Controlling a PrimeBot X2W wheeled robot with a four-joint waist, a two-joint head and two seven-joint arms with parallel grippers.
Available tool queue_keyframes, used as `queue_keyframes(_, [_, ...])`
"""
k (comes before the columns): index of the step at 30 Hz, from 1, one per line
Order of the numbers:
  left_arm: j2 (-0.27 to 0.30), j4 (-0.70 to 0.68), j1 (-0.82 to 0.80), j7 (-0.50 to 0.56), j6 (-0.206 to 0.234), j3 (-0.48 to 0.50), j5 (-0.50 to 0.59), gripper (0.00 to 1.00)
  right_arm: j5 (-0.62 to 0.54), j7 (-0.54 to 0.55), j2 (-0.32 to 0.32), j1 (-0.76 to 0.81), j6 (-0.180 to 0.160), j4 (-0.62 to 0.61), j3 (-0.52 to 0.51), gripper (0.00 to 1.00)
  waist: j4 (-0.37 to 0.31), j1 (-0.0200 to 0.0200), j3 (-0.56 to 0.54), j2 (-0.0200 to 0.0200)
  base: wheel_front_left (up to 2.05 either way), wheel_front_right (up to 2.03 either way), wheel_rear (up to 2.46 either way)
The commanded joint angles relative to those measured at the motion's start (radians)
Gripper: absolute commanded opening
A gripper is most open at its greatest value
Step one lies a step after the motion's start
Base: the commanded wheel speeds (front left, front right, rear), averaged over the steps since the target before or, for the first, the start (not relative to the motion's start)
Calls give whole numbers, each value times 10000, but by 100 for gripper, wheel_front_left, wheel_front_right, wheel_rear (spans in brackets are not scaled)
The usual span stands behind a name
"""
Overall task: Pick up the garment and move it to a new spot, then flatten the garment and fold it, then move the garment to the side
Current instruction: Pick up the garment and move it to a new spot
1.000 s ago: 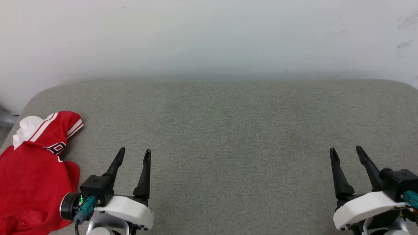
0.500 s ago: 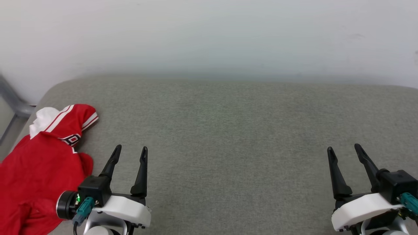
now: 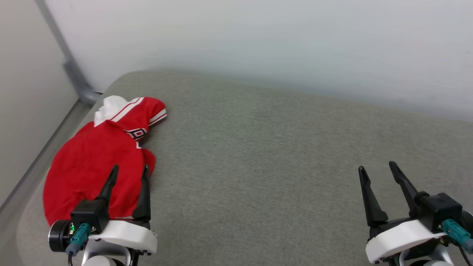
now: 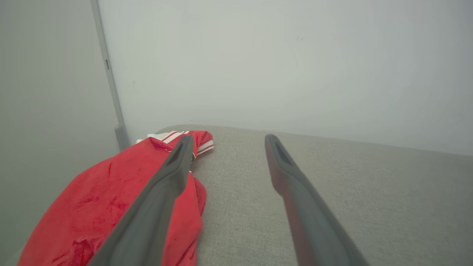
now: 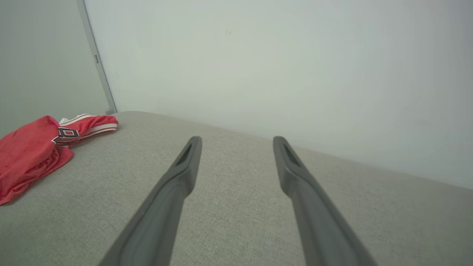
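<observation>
1. Plainly, in the head view, the red soft jersey-style T-shirt (image 3: 92,162) with white stripes lies crumpled in a loose heap on the grey fabric-covered worktop (image 3: 258,166). It spreads ahead of and to the left of the left claw (image 3: 130,168). That claw's two long dark fingers stand apart and empty, their tips over the heap's right edge; how high above the cloth they are cannot be told here. The right claw (image 3: 376,166) is also spread and empty over bare worktop, with the T-shirt well off to its left.

2. From the left wrist view, the T-shirt (image 4: 111,192) lies under and left of the left claw (image 4: 228,138). The left finger crosses red cloth and the right finger crosses bare fabric. The cloth looks thin, light and limp, so it should sag and trail when lifted. The bunched ridge just below the left finger seems the nearest place to pinch.

3. From the right wrist view, the T-shirt (image 5: 29,151) is far left of the open right claw (image 5: 237,139). Its striped trim (image 5: 99,127) and outlined number patch (image 5: 66,133) lie at its far end. The trimmed edges are probably thicker and less slippery, so they should make firmer holds for spreading the shirt later.
</observation>
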Motion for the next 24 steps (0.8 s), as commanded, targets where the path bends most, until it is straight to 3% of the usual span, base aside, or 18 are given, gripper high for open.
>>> queue_keyframes(1, [-45,32,-109,-27,-26,45,-10,100,84,-22,19,-85,-3,3,56,100,427,0,30,0,0,0,0])
queue_keyframes(12, [-84,362,-22,-27,-207,516,-341,100,374,-126,16,-199,-5,-17,408,100,1419,0,80,0,0,0,0])
queue_keyframes(24, [184,992,-686,-20,-302,465,-535,100,81,60,17,-450,-5,-137,495,100,1625,0,475,0,0,0,0])
